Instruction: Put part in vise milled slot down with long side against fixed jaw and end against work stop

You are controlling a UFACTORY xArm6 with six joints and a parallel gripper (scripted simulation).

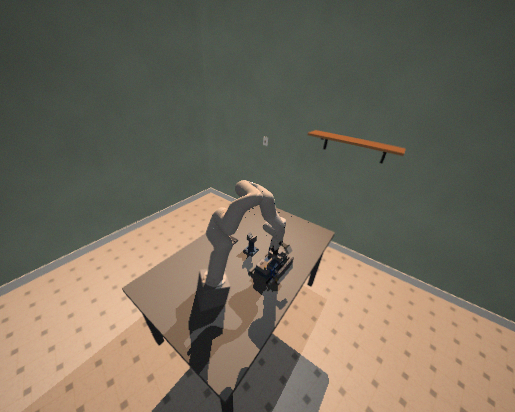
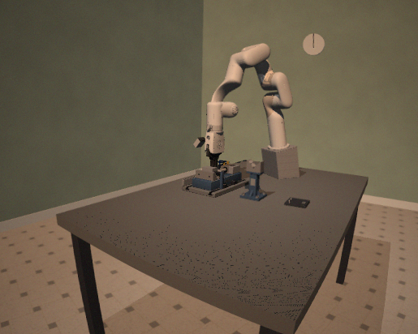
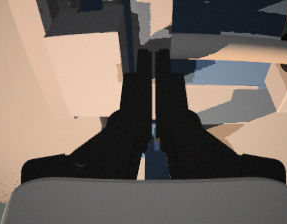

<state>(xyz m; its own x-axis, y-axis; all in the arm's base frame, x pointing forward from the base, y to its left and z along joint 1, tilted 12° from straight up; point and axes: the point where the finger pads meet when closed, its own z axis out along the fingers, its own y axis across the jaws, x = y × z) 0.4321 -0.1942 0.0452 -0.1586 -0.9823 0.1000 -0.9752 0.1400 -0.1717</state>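
- Black two-fingered hand (image 1: 275, 248) (image 2: 214, 162) (image 3: 153, 69): clenched, pointing down, fingertips among the blue-and-grey metal vise's (image 1: 273, 268) (image 2: 204, 183) (image 3: 86, 72) parts.
- Blue-footed grey V-block stand (image 1: 251, 245) (image 2: 253, 187): beside hand, upright on grey-brown bench (image 1: 183, 285) (image 2: 189, 227).
- Flat dark infeed plate (image 2: 297, 203): farther from hand, past stand.
- Slotted block: couldn't tell where; vise interior too cluttered.

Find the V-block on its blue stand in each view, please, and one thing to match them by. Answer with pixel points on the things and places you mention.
Top: the V-block (image 1: 251, 238) (image 2: 254, 165) is just left of the gripper (image 1: 275, 248) (image 2: 214, 165) (image 3: 153, 50).
Exterior: right of the vise (image 1: 266, 267) (image 2: 205, 173) (image 3: 84, 70).
Wrist: I can't pick it out.
Shared landmark: the gripper.
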